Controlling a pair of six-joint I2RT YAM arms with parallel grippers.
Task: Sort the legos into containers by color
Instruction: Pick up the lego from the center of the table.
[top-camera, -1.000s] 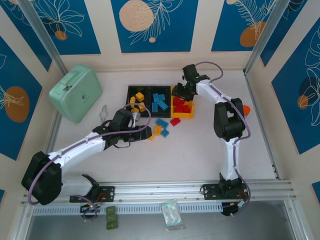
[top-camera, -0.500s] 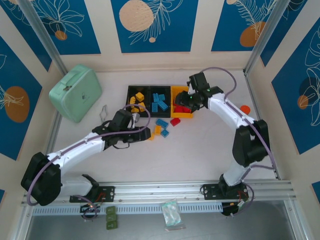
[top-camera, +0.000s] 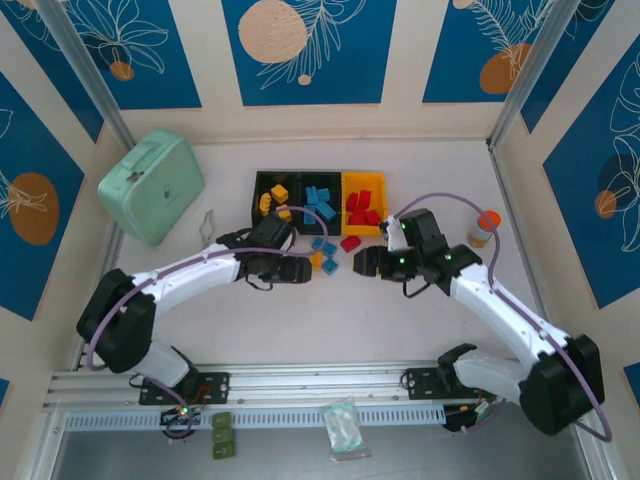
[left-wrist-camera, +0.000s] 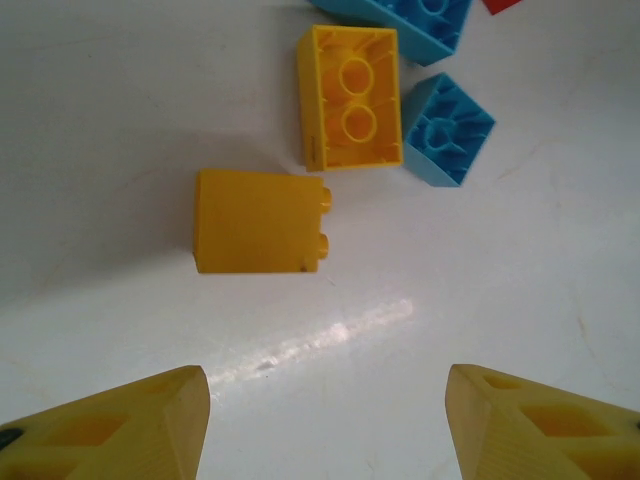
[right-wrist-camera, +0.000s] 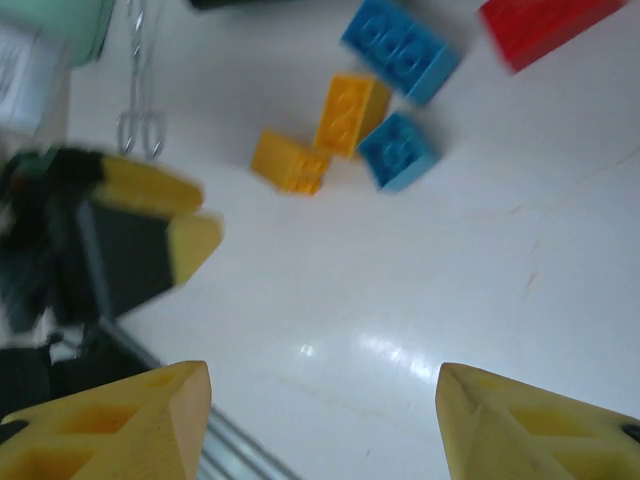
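Legos (top-camera: 322, 245) lie in two places: sorted in the bins (top-camera: 258, 180) at the far middle of the bench (top-camera: 400, 320), and loose on the bench just in front of the bins.

Arm pose:
- Left arm: reaches from the near-left base across the bench towards the right. Left fingers (left-wrist-camera: 110, 420) are low over the bench, spread well apart, with nothing between them.
- Right arm: reaches from the near-right base towards the left. Right fingers (right-wrist-camera: 110, 415) are spread apart and empty; this view is motion-blurred.
- Both sets of fingers face each other across the loose group, apart from one another.

Bins, left to right:
- Black bin (top-camera: 257, 200): yellow bricks.
- Middle black bin (top-camera: 304, 180): blue bricks.
- Yellow bin (top-camera: 366, 181): red bricks.

Loose bricks:
- Yellow brick (left-wrist-camera: 255, 235), on its side, just ahead of the left fingers, not touched.
- Second yellow brick (left-wrist-camera: 350, 97), hollow side up, just beyond the first.
- Blue brick (left-wrist-camera: 447, 130), hollow side up, just beside the second yellow brick.
- Red brick (top-camera: 350, 242), nearest the yellow bin.
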